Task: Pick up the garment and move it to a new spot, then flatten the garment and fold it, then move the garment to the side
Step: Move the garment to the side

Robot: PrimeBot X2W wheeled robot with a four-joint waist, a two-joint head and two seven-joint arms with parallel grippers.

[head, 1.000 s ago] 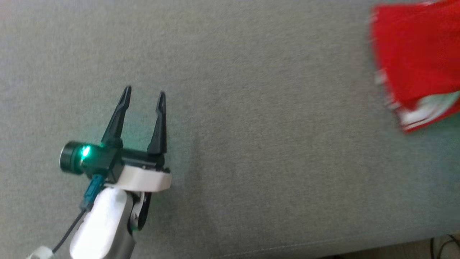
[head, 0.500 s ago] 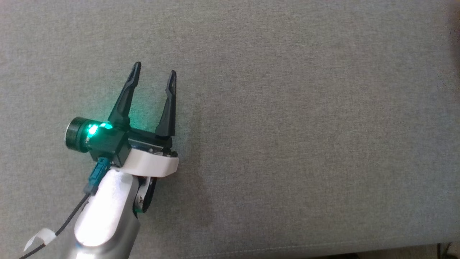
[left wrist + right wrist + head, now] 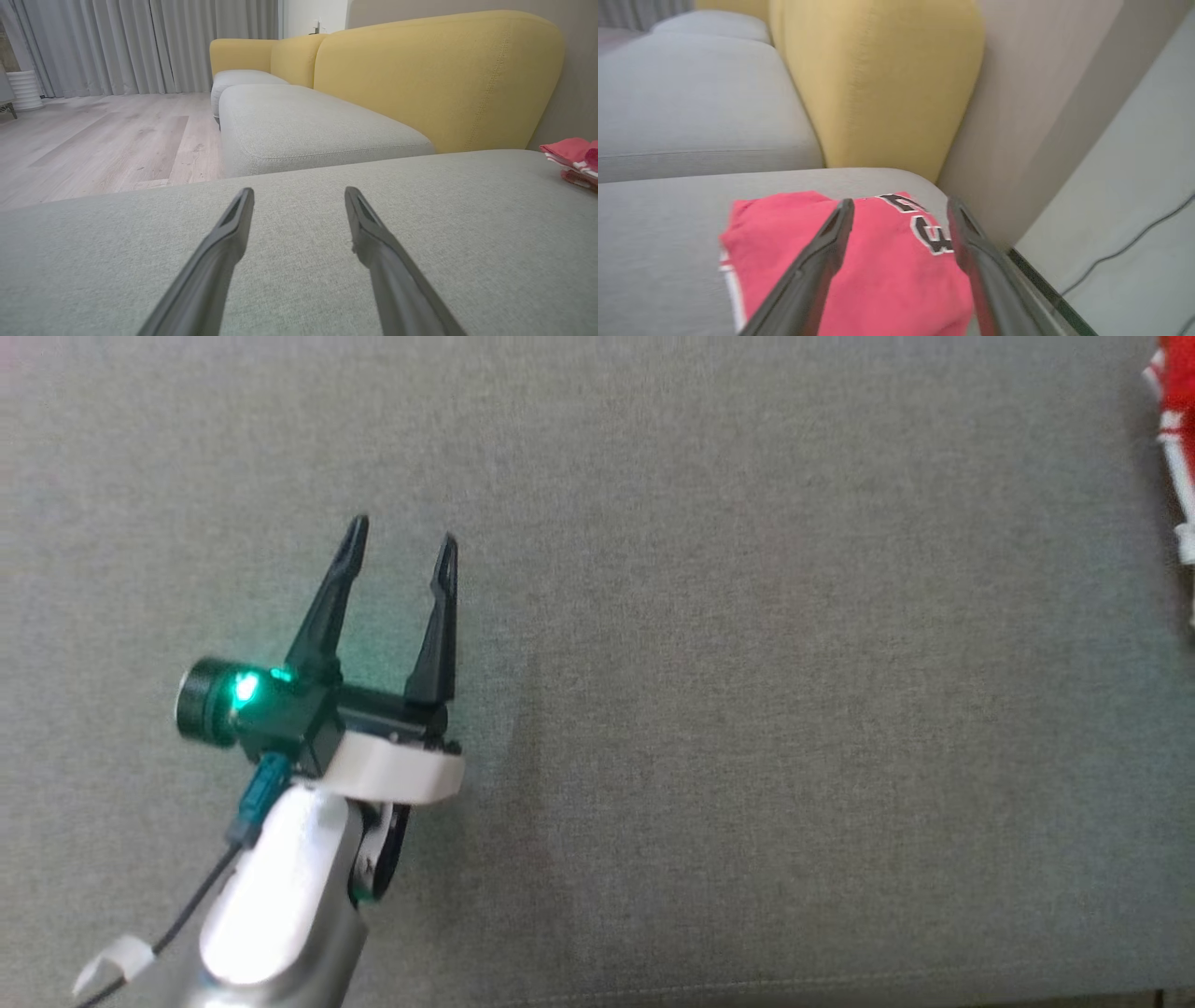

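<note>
Garment (image 3: 887, 280), just beneath right pincer (image 3: 900, 201), jaws apart

Garment (image 3: 1178, 420): cut off by the right edge, upper right of head view.
Lettering (image 3: 927, 231): blurred, partly behind a finger (image 3: 971, 252) of the right gripper (image 3: 900, 205); unreadable.
Left forearm (image 3: 280, 896): cut off at lower left.

Red garment (image 3: 887, 261), black-white lettering, folded, lying on grey cushion (image 3: 668, 224) near corner.
</note>
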